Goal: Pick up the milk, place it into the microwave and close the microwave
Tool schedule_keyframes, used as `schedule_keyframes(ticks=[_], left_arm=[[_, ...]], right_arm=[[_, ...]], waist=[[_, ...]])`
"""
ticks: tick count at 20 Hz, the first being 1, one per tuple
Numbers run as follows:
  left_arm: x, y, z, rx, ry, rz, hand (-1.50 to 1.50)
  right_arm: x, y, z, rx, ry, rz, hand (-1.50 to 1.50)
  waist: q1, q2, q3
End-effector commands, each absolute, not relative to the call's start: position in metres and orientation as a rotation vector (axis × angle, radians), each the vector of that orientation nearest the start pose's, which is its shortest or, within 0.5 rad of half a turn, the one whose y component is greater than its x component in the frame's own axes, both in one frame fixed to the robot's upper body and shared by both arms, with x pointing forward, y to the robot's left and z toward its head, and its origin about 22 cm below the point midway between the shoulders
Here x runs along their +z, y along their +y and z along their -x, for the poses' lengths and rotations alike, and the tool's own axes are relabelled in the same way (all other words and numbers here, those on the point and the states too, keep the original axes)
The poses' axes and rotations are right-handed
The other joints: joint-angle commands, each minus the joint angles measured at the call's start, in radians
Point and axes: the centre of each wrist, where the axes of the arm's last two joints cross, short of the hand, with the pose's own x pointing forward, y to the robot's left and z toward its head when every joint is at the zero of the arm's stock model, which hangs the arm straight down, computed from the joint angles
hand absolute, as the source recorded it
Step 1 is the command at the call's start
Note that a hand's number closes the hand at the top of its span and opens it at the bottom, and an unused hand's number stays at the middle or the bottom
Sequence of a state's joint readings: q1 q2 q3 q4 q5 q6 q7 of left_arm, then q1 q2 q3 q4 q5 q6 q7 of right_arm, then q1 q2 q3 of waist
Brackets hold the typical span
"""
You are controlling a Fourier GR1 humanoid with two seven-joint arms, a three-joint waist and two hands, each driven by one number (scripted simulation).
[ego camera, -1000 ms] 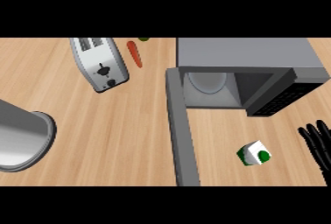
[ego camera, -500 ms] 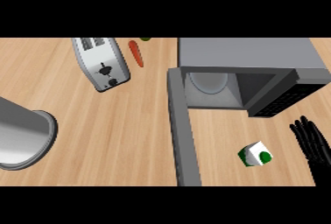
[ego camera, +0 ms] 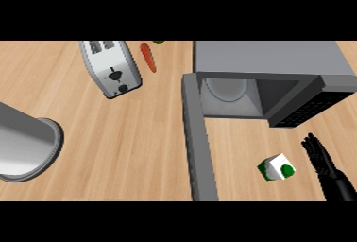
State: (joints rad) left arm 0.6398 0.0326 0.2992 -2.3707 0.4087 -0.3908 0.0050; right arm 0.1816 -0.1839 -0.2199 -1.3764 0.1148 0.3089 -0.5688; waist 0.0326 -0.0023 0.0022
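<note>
The milk point(ego camera: 276, 167) is a small white carton with green marks, lying on the wooden counter in front of the microwave. The grey microwave point(ego camera: 268, 64) stands at the upper right, its door point(ego camera: 198, 142) swung open toward me and a white plate point(ego camera: 226, 89) visible inside. My right hand point(ego camera: 322, 159) comes in from the lower right with straight fingers pointing up, just right of the milk and not touching it. My left hand does not show.
A silver toaster point(ego camera: 111, 68) sits at the upper left, with a red carrot point(ego camera: 148, 57) beside it and a green item point(ego camera: 159, 42) at the top edge. A large grey pot point(ego camera: 21, 142) stands at the left edge.
My right hand has moved left and upward, closer to the milk. The milk and microwave door have stayed put.
</note>
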Motion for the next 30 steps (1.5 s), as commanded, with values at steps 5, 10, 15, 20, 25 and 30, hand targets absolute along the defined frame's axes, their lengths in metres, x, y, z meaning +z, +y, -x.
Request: schedule_keyframes(ticks=[5, 10, 15, 20, 25, 30], left_arm=[[0.130, 0.302, -0.044, 0.057, -1.972, 0.109, -1.50], [0.138, 0.303, -0.044, 0.034, -1.969, 0.146, -1.50], [0.125, 0.316, -0.041, 0.041, -1.965, 0.132, -1.50], [0.133, 0.310, -0.028, 0.041, -1.961, 0.134, -1.50], [0.127, 0.313, -0.030, 0.036, -1.951, 0.148, -1.50], [0.123, 0.318, -0.023, 0.034, -1.938, 0.165, -1.50]], right_arm=[[-0.105, -0.364, -0.167, 0.332, -1.715, 0.169, -1.50], [-0.124, -0.361, -0.189, 0.336, -1.706, 0.154, -1.50], [-0.147, -0.341, -0.199, 0.324, -1.723, 0.099, -1.50], [-0.147, -0.356, -0.203, 0.263, -1.728, 0.029, -1.50], [-0.157, -0.349, -0.204, 0.218, -1.722, -0.026, 1.50], [-0.159, -0.338, -0.213, 0.290, -1.732, -0.077, 1.50]], waist=[[0.003, 0.000, 0.000], [0.009, 0.004, 0.003], [0.008, 0.005, 0.002], [0.010, 0.004, 0.003], [0.008, 0.008, 0.004], [0.012, 0.006, 0.003]])
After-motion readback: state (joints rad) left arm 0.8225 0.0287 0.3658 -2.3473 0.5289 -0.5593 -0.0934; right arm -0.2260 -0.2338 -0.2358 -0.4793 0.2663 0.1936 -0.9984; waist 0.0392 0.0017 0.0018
